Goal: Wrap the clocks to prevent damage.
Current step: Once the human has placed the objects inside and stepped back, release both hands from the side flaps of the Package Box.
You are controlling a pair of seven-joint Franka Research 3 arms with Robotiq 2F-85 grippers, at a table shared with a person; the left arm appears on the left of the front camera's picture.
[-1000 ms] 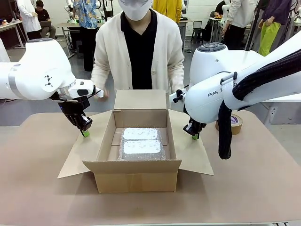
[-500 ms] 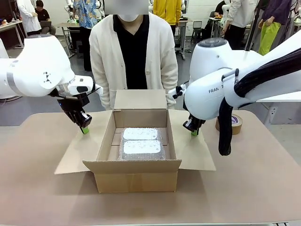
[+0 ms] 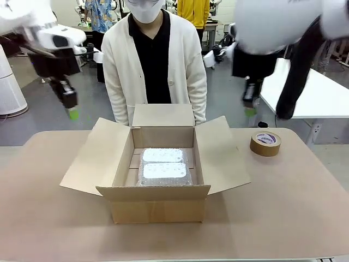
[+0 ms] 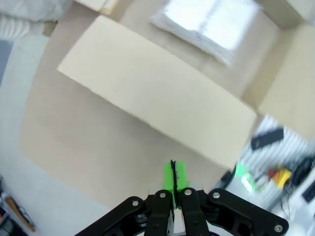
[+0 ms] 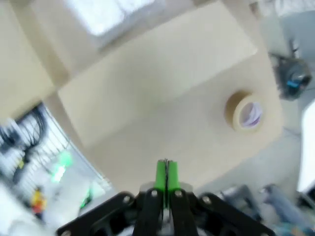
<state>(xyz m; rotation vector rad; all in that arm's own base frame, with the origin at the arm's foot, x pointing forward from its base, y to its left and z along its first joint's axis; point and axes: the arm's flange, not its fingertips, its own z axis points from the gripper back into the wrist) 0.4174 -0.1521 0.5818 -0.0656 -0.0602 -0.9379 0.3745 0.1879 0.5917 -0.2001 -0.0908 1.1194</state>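
Note:
Two clocks wrapped in bubble wrap (image 3: 164,165) lie side by side in the open cardboard box (image 3: 161,201) at the table's middle; the wrapped clocks (image 4: 209,22) also appear blurred in the left wrist view. My left gripper (image 3: 72,113) hangs shut, high above the table's far left, away from the box's left flap (image 3: 92,155). My right gripper (image 3: 250,110) is shut too, raised above the far right, clear of the right flap (image 3: 221,155). The green pads (image 4: 173,176) press together with nothing between them, as do the right pads (image 5: 165,174).
A roll of brown tape (image 3: 265,143) lies on the table at the right, also visible as the tape (image 5: 244,111) in the right wrist view. A person in a white cardigan (image 3: 156,60) stands behind the box. The tan tabletop (image 3: 283,213) surrounds the box.
Both arms have lifted off the box's side flaps and risen up and outward. The flaps have sprung up a little. The person stands upright behind the box.

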